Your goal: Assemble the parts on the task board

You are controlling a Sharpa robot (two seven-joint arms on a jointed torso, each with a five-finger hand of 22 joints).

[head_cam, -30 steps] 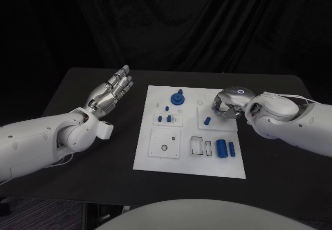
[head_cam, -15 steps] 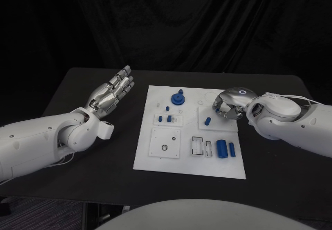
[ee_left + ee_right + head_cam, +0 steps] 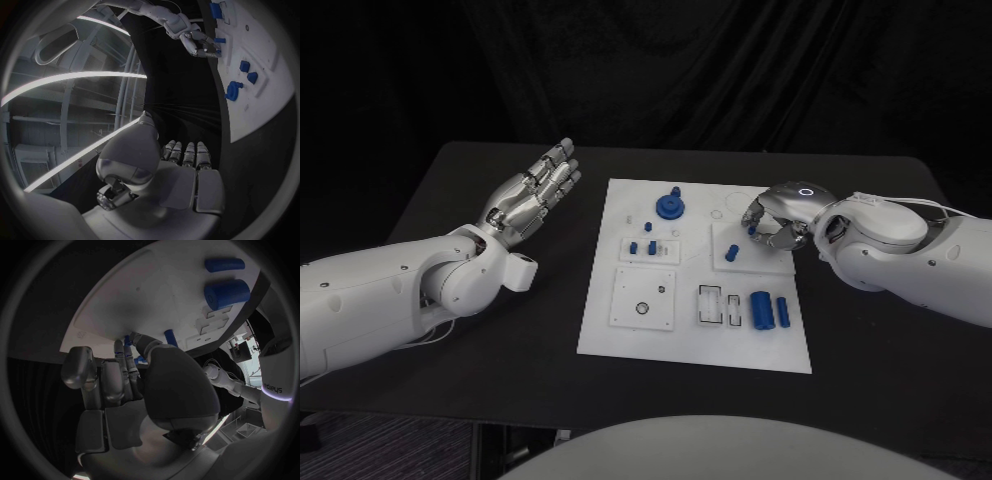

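The white task board [image 3: 697, 340] lies mid-table. On it are a round blue part with a peg [image 3: 671, 207], small blue pegs [image 3: 643, 247], a lone peg [image 3: 733, 251], a thick blue cylinder [image 3: 762, 308] and a slimmer one [image 3: 783, 313]. My right hand [image 3: 776, 213] hovers over the board's far right area with fingers curled, pinching a small blue part [image 3: 753, 228]. The right wrist view shows its fingertips [image 3: 128, 347] on that blue part, beside the board [image 3: 144, 295] and the thick cylinder [image 3: 226, 292]. My left hand [image 3: 531, 195] is raised flat to the left of the board, holding nothing.
Bare black table surrounds the board, with room on the left under my left forearm and along the near edge. The left wrist view shows the board [image 3: 262, 100], the round blue part [image 3: 232, 90] and my right hand [image 3: 200, 44] beyond it.
My right hand has shifted slightly over the board's far right area, and the blue part under its fingers shows more. The left arm has not moved.
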